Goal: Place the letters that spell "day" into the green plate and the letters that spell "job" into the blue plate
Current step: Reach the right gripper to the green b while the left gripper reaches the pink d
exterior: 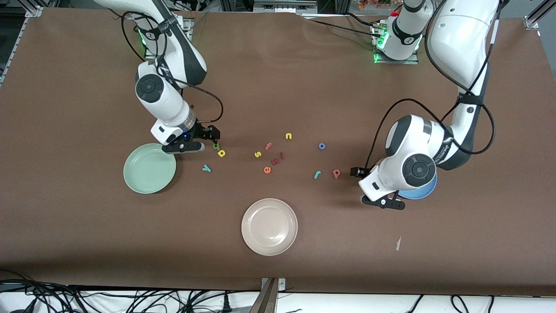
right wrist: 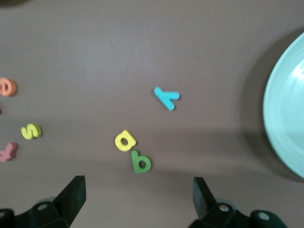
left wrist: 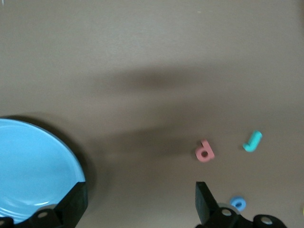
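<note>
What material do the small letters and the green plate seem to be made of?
The letters, such as the yellow one, look like matte foam: thick, flat-cut, soft edges, no shine. The green plate looks like smooth glossy plastic or melamine, since light glints on it; ceramic is possible too.

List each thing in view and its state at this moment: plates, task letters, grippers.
green plate: empty, on the table.
blue plate: empty, partly under the left arm.
beige plate: empty.
green b: loose on the table, touching yellow a.
teal y: loose.
pink d: loose.
teal j: loose.
blue o: loose.
left gripper: open, empty.
right gripper: open, empty.
</note>
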You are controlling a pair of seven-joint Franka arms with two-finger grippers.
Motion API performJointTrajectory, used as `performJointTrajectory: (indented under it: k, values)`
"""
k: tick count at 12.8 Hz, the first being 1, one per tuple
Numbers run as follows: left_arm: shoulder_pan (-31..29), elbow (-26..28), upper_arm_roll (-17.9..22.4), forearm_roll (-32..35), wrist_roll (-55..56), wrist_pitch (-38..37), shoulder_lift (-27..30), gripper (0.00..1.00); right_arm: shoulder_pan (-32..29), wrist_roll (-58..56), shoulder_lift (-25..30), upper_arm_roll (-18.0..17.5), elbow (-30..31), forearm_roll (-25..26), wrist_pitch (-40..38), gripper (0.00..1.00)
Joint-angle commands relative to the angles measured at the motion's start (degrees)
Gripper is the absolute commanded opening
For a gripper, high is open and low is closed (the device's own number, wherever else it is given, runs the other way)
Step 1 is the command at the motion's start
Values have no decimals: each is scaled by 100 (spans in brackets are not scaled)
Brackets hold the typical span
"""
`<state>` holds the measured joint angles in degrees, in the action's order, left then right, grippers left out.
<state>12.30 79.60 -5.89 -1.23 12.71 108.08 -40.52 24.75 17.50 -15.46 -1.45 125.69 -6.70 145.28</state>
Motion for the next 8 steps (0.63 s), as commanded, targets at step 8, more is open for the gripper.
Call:
performJointTrajectory:
  k: [8]
  values:
    - [501, -23, 18, -633, 2620, 688, -598, 71, -32, 86, -685, -364, 237, 1256, 739, 100]
